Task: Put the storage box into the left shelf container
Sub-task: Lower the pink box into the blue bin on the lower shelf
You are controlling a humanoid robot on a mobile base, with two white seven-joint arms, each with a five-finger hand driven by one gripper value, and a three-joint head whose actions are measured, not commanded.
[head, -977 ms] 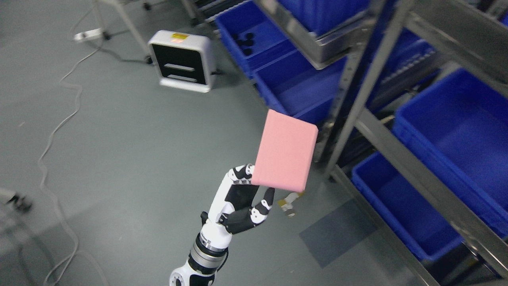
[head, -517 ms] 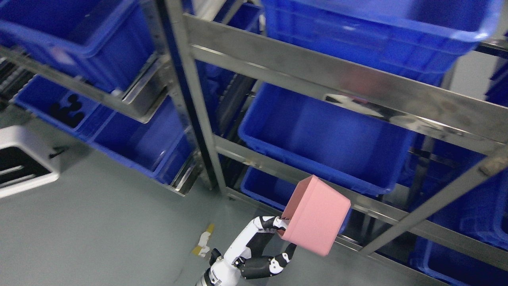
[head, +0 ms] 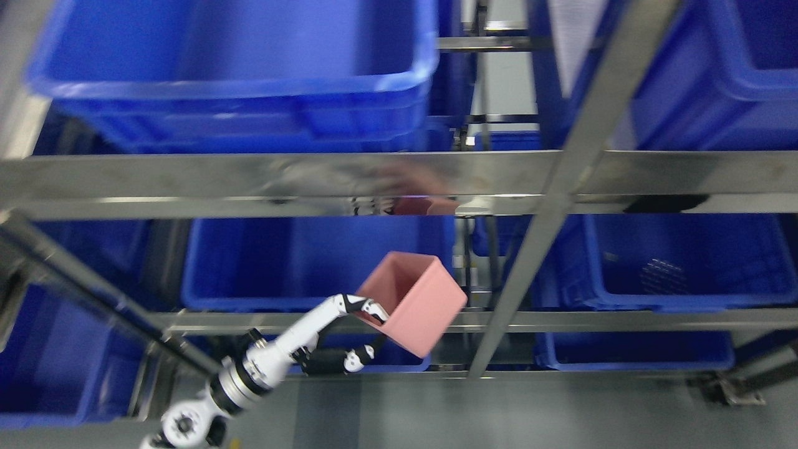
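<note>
A pink open-topped storage box (head: 414, 305) is held tilted, its opening facing up and to the left. My left hand (head: 374, 333) is shut on the box's lower left rim, with the fingers (head: 366, 307) over the edge and the thumb (head: 350, 360) beneath. The arm comes in from the lower left. The box hangs in front of the right end of a blue bin (head: 299, 265) on the middle shelf, at about rim height and outside it. The right hand is out of view.
A steel shelf rail (head: 187, 184) crosses just above the box, and a slanted upright post (head: 548, 206) stands close on its right. More blue bins sit above (head: 237, 68), at the right (head: 686, 265) and lower left (head: 56, 362). Grey floor (head: 499, 411) lies below.
The camera has swung from the floor to face the shelf. The left hand still holds the pink box, which now sits lower and closer to the middle-shelf bin, its opening turned more upward.
</note>
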